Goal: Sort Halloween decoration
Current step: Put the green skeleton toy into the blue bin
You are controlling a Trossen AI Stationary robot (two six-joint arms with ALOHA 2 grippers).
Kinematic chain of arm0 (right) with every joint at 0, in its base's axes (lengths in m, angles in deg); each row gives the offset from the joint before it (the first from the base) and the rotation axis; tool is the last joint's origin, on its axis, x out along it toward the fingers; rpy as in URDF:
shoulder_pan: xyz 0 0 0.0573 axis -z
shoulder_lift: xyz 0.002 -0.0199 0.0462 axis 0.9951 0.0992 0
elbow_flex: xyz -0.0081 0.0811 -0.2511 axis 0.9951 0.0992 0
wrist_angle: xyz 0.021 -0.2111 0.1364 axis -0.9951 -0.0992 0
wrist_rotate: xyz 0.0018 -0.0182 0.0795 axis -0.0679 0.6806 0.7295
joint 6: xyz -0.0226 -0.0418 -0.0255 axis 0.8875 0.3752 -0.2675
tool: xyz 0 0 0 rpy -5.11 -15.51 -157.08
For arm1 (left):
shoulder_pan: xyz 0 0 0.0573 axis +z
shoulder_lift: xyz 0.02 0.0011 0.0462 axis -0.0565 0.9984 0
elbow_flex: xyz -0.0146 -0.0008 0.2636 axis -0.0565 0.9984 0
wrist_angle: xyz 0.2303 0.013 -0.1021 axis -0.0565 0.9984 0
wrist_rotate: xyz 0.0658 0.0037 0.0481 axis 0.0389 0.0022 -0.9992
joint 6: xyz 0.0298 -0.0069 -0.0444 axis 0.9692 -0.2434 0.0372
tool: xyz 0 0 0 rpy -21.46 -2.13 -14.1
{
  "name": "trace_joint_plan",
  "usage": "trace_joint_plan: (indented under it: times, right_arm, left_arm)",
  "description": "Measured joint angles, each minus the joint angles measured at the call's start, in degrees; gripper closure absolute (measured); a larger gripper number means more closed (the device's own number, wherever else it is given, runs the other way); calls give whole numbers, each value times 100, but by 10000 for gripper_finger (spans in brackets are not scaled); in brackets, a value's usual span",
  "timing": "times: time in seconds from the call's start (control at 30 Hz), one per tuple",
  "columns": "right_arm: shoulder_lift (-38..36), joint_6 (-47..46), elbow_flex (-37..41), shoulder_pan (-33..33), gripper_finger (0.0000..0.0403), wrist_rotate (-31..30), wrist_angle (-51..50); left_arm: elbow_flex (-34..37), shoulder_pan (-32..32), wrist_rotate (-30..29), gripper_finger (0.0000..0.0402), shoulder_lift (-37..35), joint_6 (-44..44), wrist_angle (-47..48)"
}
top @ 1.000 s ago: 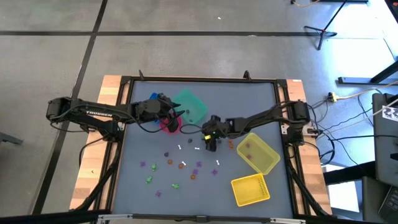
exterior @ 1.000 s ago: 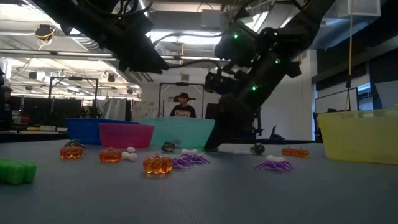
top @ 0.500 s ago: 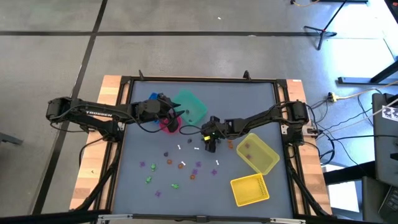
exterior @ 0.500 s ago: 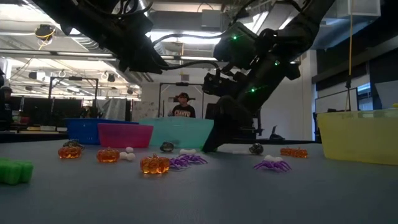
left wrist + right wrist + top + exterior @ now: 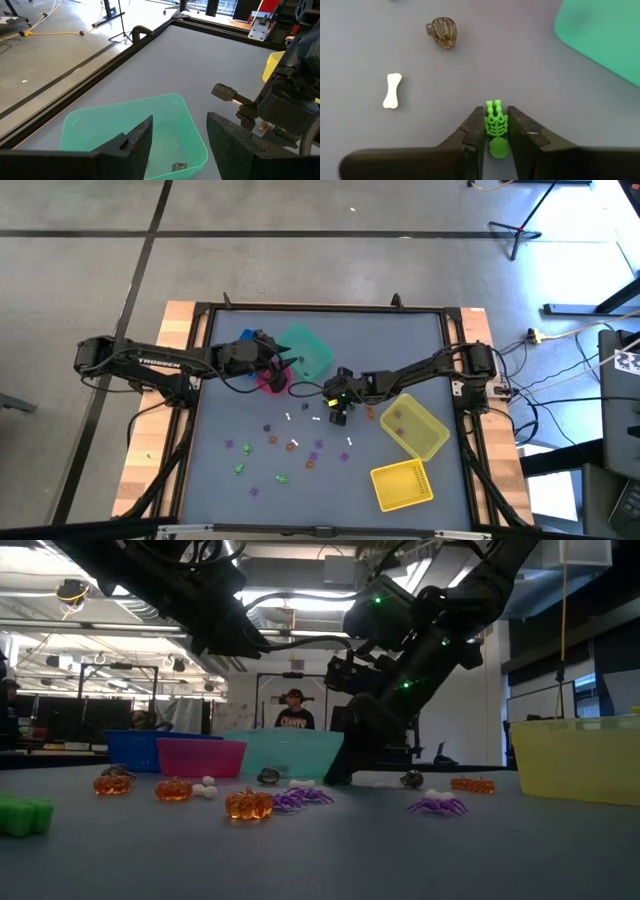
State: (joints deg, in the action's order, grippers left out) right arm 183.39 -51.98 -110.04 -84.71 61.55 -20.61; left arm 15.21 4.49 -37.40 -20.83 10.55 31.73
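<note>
Halloween decoration pieces (image 5: pixel 293 445) are lying scattered on the worktop (image 5: pixel 420 350). We are clamping the right gripper (image 5: pixel 496 131) on a green skeleton (image 5: pixel 495 125) for binning; the left gripper (image 5: pixel 179 131) is waiting, spread, over the teal bin (image 5: pixel 90 120).

You see a matt grey table (image 5: pixel 400 350) with bare wood side rails (image 5: pixel 176 330); the teal bin (image 5: pixel 100 120) is translucent plastic, the green skeleton (image 5: pixel 495 129) glossy plastic.

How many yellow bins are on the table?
2. One yellow bin lies on the table's right side by the right arm; the other sits nearer the front edge. None looks hidden.
</note>
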Motion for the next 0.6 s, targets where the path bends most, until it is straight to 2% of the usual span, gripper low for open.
trace_joint_plan:
  times: [0.37,0.6]
  right_arm:
    - [0,0,-14,5,342,80,-20]
    - [52,52,-413,15,341,526,-225]
  left_arm:
    - [0,0,1,231,0,0,0]
    - [0,0,2,231,0,2,-2]
